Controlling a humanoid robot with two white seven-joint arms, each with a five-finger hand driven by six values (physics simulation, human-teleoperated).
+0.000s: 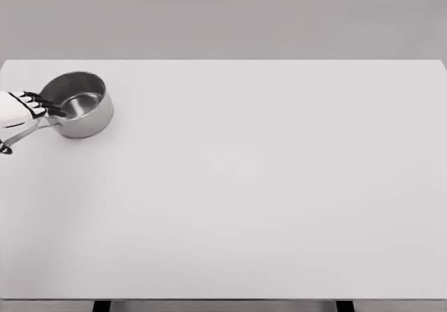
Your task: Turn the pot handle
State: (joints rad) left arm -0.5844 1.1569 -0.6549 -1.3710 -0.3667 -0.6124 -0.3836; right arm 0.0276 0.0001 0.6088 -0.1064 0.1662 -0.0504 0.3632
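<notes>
A large white rectangular table [265,186] is seen filling most of the head view, with a plain grey wall behind it. Two dark table legs are just visible at the bottom edge.

A shiny round stainless-steel pot [78,105] is placed upright on the table near its far left corner, open side up, interior visible. Its thin metal handle [31,132] is pointed toward the lower left, running out to the picture's left edge.

The left robot hand [21,113], white with black fingers, is seen entering from the left edge, positioned over the handle right beside the pot. Its fingers [49,105] are extended toward the pot's near wall and rim, apparently touching it. Whether the handle is actually gripped cannot be told; the palm hides the contact area. A dark tip is seen below the handle at the left edge.
</notes>
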